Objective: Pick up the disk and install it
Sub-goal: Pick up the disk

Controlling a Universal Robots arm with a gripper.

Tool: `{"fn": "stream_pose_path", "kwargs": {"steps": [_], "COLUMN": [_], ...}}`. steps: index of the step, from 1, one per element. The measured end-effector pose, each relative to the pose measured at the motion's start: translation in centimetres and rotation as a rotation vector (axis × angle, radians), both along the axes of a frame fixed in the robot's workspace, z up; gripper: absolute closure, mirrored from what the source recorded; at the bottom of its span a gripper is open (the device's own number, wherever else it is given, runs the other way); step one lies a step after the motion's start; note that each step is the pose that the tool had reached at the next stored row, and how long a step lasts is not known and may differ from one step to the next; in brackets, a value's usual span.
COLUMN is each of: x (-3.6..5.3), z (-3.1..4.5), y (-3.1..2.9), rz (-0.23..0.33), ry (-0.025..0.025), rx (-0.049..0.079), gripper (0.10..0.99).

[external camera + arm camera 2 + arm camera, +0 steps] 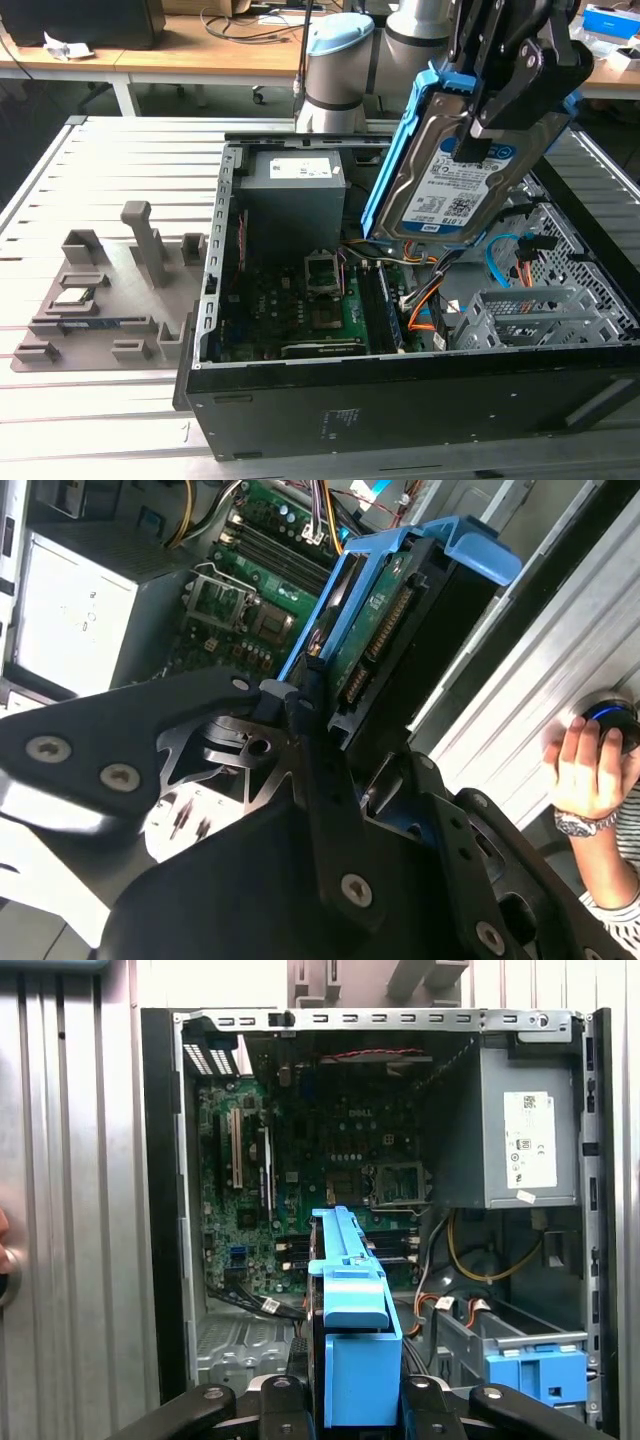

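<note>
The disk [450,185], silver-grey with a white and blue label and bright blue side rails, hangs tilted above the open computer case [400,385]. My gripper [505,115] is shut on its upper part, a black finger on each flat face. In the second wrist view the disk [390,630] stands edge-on beyond the fingers [305,715], over the motherboard. In the first wrist view its blue rail [355,1310] rises between the fingertips of my gripper [355,1405], above the case's inside.
Inside the case lie the motherboard [300,300], the grey power supply [295,195] and a metal drive cage [530,320] with orange and blue cables. A grey fixture [100,300] with a small chip lies at the exterior view's left. A person's hand [585,765] rests on a button.
</note>
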State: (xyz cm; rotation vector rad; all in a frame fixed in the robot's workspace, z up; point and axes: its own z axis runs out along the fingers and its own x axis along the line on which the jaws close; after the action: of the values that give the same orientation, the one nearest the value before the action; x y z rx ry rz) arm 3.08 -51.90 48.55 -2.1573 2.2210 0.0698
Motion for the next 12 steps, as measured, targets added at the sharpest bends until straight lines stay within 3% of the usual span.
{"fn": "stream_pose_path", "kwargs": {"steps": [12], "x": [0.08], "z": [-1.10], "y": [0.00], "rz": [0.000], "ry": [0.0000], "rx": [0.000], "gripper": [0.722]}}
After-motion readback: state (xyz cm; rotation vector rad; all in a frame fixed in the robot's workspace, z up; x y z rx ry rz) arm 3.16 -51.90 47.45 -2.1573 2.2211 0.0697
